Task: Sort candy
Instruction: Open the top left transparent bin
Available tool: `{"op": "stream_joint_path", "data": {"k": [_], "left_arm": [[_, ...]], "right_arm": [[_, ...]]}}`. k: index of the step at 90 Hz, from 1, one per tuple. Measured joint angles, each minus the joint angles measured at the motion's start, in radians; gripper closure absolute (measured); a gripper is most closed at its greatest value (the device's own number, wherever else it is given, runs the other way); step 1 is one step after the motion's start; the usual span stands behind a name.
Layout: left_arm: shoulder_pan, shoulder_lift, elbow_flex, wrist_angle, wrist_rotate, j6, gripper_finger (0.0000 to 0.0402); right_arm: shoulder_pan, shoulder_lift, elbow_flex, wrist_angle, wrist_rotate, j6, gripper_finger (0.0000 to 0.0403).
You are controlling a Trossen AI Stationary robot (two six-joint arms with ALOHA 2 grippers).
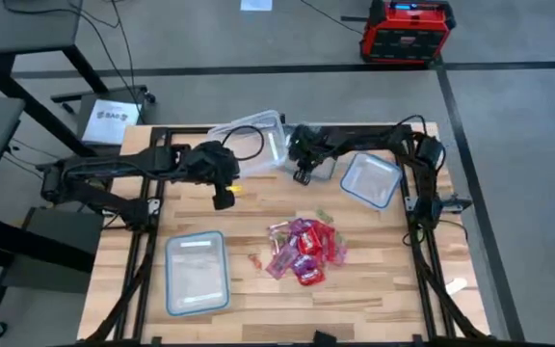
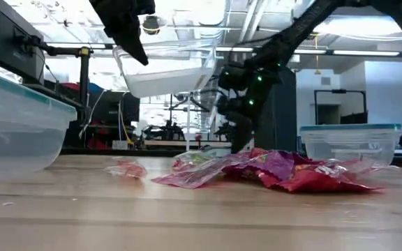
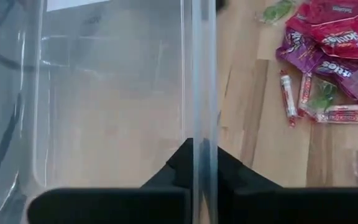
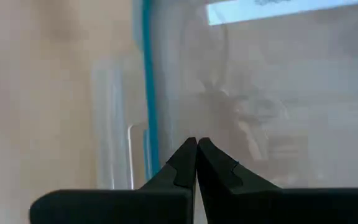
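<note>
I am holding a clear container (image 1: 254,130) off the table with the left gripper (image 1: 222,172), whose fingers are clamped on its thin wall; in the left wrist view that wall (image 3: 199,93) runs straight up between the two dark fingers (image 3: 173,165). In the low view the container (image 2: 166,66) is hanging tilted above the far left of the board. The right gripper (image 4: 196,149) is closed on nothing by another clear container (image 1: 316,166) at the far middle, its tips meeting each other.

The candy (image 1: 304,249) is lying in a loose heap of red and pink packets on the wood, near the middle, with a few small rolls (image 3: 289,96) beside it. Two more containers are waiting: one near left (image 1: 197,273), one far right (image 1: 370,178).

To do this step well, I am judging that I should be lowering the lifted container level, setting it down clear of the heap, and only then releasing, since a thin-wall pinch may let it swing.
</note>
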Motion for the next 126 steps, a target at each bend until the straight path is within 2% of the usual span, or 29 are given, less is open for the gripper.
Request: {"op": "stream_joint_path", "data": {"k": [9,23,33,48,56,71,84,95,126], "left_arm": [[-0.001,0.0,0.0,-0.006,-0.001,-0.002,0.0401],[0.0,-0.002,0.0,-0.006,-0.017,-0.011,0.0402],[-0.002,-0.001,0.0,-0.007,-0.005,-0.012,0.0401],[-0.002,0.005,0.0,-0.004,0.054,0.001,0.0401],[-0.002,0.032,0.0,0.028,0.079,0.018,0.0401],[-0.003,0.155,0.0,0.184,0.137,0.106,0.0401],[0.005,0.29,0.006,0.262,0.187,0.192,0.0401],[0.012,0.43,0.086,0.205,0.203,0.21,0.0401],[0.015,0.772,0.473,-0.123,0.195,0.263,0.0401]], "right_arm": [[0.051,0.003,0.016,0.0,-0.056,-0.054,0.0403],[0.086,-0.023,0.031,0.025,-0.015,-0.072,0.0403],[0.077,-0.116,0.035,-0.001,-0.004,-0.068,0.0403],[0.063,-0.357,0.036,-0.143,0.193,-0.092,0.0403],[0.066,-0.498,0.038,-0.195,0.266,-0.08,0.0403],[0.064,-0.693,0.039,-0.259,0.317,-0.015,0.0403],[0.076,-0.785,0.039,-0.332,0.356,0.03,0.0403],[0.096,-0.818,0.019,-0.374,0.392,0.058,0.0403],[0.111,-0.835,-0.14,-0.356,0.411,0.125,0.0403]]}}
